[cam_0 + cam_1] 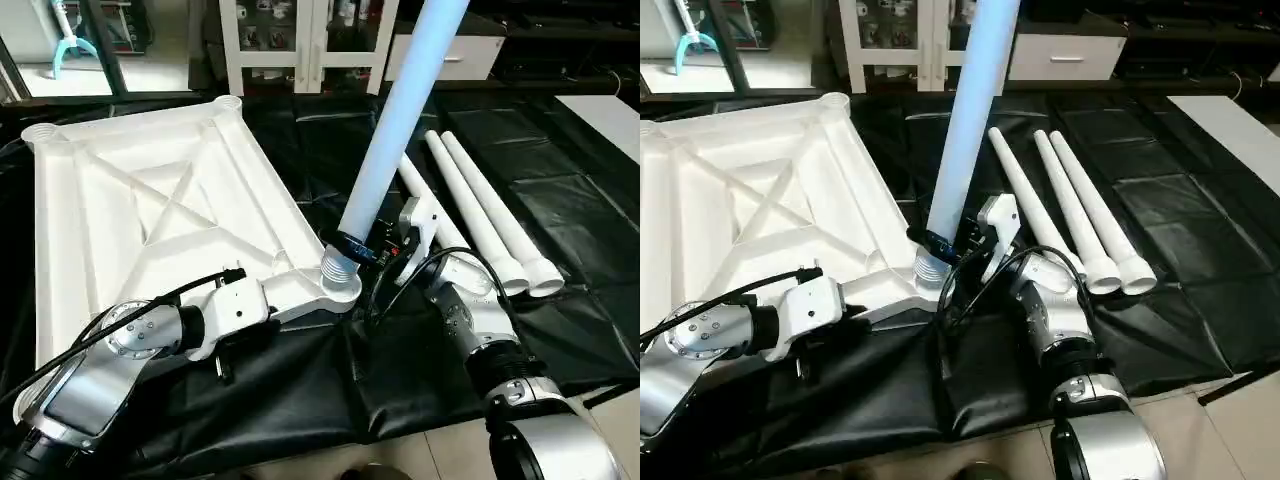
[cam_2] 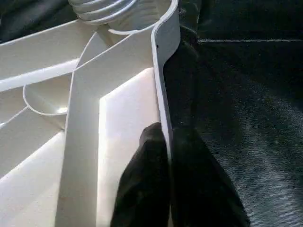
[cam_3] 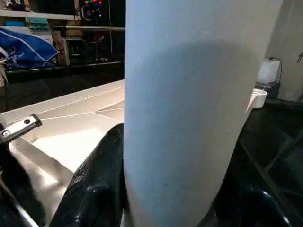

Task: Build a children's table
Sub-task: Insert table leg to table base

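Leg [image 1: 400, 110] upright, threaded foot at tabletop [image 1: 120, 200] near corner socket [image 1: 341, 277] | my right gripper [image 1: 352, 248] clamps its base, axis leaning away | left gripper [image 2: 165, 184] pinches tabletop rim | seating depth probably partial

A black mat [image 1: 560, 170] carries the upturned tabletop [image 1: 130, 200] and three loose legs [image 1: 490, 215].

A lab or workshop room: a black sheet covers the work table, with white glass-door cabinets [image 1: 300, 40] and equipment racks [image 1: 120, 30] behind.
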You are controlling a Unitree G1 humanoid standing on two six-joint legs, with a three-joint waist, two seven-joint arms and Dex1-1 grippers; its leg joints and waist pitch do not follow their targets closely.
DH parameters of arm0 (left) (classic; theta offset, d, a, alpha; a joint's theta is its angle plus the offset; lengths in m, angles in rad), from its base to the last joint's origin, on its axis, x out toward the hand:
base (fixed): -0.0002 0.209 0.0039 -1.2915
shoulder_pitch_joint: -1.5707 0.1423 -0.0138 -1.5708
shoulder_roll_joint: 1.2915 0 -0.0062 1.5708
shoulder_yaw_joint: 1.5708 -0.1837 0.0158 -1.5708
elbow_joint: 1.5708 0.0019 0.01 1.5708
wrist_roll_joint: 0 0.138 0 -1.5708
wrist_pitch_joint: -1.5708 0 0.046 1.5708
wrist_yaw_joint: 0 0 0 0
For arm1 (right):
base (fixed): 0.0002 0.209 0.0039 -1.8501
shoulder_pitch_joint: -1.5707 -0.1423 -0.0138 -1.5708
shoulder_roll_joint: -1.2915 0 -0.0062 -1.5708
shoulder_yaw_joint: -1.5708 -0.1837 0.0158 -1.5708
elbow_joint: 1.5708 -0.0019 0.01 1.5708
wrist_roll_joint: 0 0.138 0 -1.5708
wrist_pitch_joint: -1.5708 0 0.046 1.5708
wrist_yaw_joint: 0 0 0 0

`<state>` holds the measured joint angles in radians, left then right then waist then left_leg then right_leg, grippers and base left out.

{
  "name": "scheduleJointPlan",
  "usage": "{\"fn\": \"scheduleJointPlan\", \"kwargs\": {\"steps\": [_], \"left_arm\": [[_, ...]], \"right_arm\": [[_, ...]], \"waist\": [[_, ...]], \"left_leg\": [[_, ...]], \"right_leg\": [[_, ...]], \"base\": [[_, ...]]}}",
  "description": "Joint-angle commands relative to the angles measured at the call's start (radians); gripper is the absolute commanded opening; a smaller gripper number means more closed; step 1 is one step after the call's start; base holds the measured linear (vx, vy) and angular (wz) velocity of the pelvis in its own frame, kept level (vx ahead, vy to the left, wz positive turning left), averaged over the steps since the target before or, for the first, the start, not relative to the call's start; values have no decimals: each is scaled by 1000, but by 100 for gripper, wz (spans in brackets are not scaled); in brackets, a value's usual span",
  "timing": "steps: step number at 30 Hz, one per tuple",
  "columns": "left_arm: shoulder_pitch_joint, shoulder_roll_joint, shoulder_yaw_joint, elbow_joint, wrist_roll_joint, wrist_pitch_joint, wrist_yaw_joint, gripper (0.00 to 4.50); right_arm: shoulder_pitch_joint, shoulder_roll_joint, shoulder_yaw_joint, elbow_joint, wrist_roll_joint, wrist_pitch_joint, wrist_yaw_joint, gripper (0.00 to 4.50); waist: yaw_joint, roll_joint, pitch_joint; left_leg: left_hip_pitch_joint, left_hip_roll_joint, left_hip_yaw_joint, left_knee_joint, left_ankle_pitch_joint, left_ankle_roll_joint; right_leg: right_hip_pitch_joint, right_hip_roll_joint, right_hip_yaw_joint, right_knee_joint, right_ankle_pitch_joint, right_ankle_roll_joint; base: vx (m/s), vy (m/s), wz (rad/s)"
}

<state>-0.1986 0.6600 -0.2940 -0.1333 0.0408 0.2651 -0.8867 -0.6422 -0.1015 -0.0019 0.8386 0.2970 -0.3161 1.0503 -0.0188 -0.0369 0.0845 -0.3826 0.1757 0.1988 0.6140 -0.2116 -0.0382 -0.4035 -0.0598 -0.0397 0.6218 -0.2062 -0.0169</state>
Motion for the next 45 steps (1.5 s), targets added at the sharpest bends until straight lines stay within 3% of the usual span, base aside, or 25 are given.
{"fn": "scheduleJointPlan", "kwargs": {"steps": [1, 2, 12, 18, 19, 22, 25, 34, 43, 45], "left_arm": [[-5, 17, -8, 21, 26, 19, 0, 20], [-5, 18, -10, 20, 26, 21, 1, 4], [5, 15, -30, 11, 39, 20, -6, 1], [-3, 17, -38, 20, 48, 16, -6, 1], [-7, 16, -36, 24, 48, 16, -6, 1], [-12, 17, -35, 29, 48, 13, -8, 0], [-15, 18, -36, 34, 50, 9, -9, 0], [-21, 22, -45, 42, 55, -5, -15, 0], [-18, 29, -51, 42, 56, -8, -17, 0], [-17, 29, -50, 42, 53, -10, -20, 0]], "right_arm": [[18, -5, 15, 35, -34, 13, 5, 188], [22, -6, 19, 35, -37, 13, 11, 188], [41, 0, 22, 38, -31, 18, 28, 188], [57, 13, 10, -2, 1, 62, 49, 188], [68, 15, 7, -32, 21, 94, 62, 188], [86, 11, 10, -59, 29, 110, 75, 188], [97, 5, 15, -62, 19, 100, 77, 188], [113, -15, 38, -49, -34, 54, 50, 188], [116, -29, 48, -30, -53, 60, 54, 188], [119, -48, 54, -33, -50, 91, 81, 188]], "waist": [[3, 20, -43], [3, 21, -42], [3, 22, -40], [5, 23, -38], [6, 27, -40], [9, 27, -42], [11, 28, -43], [16, 29, -39], [18, 29, -41], [19, 30, -42]], "left_leg": [[25, 71, -29, -99, -216, 26], [25, 71, -29, -100, -217, 25], [25, 72, -30, -103, -219, 26], [28, 73, -31, -108, -245, 17], [28, 72, -31, -108, -243, 15], [28, 72, -29, -107, -222, 19], [29, 71, -27, -106, -210, 22], [34, 72, -32, -114, -292, -13], [34, 72, -31, -114, -286, -12], [35, 72, -32, -114, -284, -12]], "right_leg": [[26, -83, 56, -72, -153, -275], [26, -83, 55, -72, -156, -274], [25, -82, 55, -74, -156, -272], [24, -81, 55, -77, -171, -266], [25, -80, 55, -76, -165, -265], [28, -82, 55, -75, -131, -268], [27, -81, 55, -75, -116, -275], [24, -83, 57, -87, -240, -247], [25, -83, 57, -86, -222, -251], [25, -81, 57, -86, -217, -251]], "base": [[0, 0, 0], [0, 0, 0], [0, 0, 0], [0, 0, 0], [0, 0, 0], [0, 0, 0], [0, 0, 0], [0, 0, 0], [0, 0, 0], [0, 0, 0]]}}
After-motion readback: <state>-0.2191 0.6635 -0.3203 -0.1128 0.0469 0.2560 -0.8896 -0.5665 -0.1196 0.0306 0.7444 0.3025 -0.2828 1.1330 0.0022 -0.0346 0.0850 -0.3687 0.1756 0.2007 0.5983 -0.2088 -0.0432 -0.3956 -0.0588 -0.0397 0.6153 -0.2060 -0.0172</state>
